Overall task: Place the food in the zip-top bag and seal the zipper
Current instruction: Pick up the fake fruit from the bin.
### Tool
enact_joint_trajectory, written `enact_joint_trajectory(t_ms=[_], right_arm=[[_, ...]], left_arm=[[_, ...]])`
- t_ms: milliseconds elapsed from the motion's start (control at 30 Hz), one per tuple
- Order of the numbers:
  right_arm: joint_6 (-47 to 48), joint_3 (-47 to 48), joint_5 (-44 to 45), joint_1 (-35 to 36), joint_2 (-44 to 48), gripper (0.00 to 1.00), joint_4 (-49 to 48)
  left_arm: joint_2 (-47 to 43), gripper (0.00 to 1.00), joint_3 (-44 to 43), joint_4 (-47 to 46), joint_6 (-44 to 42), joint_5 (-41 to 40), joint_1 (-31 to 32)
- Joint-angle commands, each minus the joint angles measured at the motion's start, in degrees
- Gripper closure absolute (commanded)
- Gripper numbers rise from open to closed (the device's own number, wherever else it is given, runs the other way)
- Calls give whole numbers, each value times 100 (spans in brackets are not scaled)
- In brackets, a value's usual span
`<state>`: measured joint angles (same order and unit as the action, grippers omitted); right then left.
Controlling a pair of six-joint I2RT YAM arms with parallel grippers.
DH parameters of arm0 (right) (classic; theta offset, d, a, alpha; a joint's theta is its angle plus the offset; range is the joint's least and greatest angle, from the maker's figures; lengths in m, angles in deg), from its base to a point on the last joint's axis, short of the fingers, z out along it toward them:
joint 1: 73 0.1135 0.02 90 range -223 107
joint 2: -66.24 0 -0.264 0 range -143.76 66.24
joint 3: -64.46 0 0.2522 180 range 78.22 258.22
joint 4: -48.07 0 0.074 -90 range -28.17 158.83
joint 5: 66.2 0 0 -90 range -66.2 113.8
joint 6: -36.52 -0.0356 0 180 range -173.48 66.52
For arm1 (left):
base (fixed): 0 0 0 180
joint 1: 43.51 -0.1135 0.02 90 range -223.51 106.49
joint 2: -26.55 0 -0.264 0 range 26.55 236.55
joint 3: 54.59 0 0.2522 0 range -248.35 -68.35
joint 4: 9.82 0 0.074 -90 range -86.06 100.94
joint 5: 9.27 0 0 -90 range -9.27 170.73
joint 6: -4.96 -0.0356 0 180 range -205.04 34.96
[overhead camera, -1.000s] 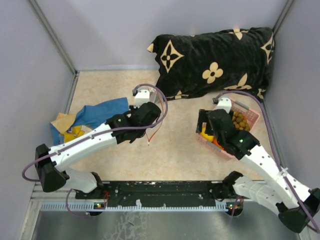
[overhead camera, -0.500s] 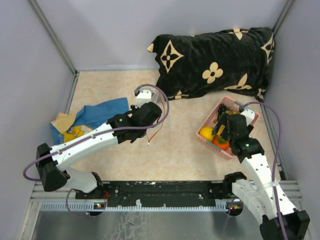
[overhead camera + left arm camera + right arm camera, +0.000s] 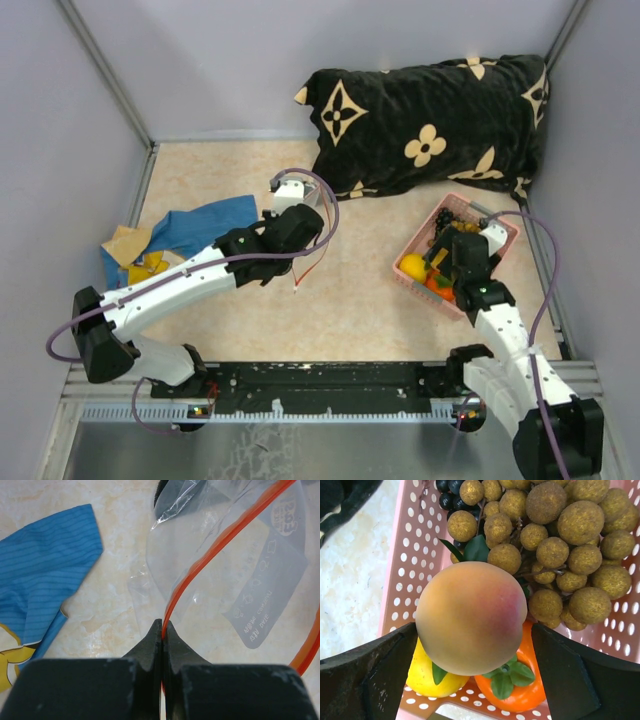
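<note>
Right gripper has settled over the pink basket by the right edge, jaws spread flanking the blush-orange peach; left gripper pinches the orange-red zipper of the clear bag.

Food in basket right, zip-top bag centre, cloth left, pillow behind

faint white print on the clear zip-top bag, seen reversed through the plastic, too blurred to read; nothing else legible.
</note>
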<state>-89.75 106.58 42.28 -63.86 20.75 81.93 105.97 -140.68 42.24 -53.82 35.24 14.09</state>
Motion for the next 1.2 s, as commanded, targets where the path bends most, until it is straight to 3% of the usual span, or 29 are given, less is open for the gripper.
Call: enact_joint_trajectory(t_ms=[0,167,467,700,1167], right_arm=[[-165,-164,79,-74,-147,4,-1042],[-60,-221,130,-80,-305,8,-1229],[429,-227,-109,-80,145,40,-1132],[784,59,-603,38,565,49,-858],[860,884,-150,2489,490,52,-1400]], left_arm=[[62,100,-158,-108,-69,73,-25],[135,100,-236,-63,-78,85,-28],[176,100,-337,-32,-65,124,-30],[266,100,-497,-15,-50,229,-25],[755,100,-832,-4,196,455,-64]])
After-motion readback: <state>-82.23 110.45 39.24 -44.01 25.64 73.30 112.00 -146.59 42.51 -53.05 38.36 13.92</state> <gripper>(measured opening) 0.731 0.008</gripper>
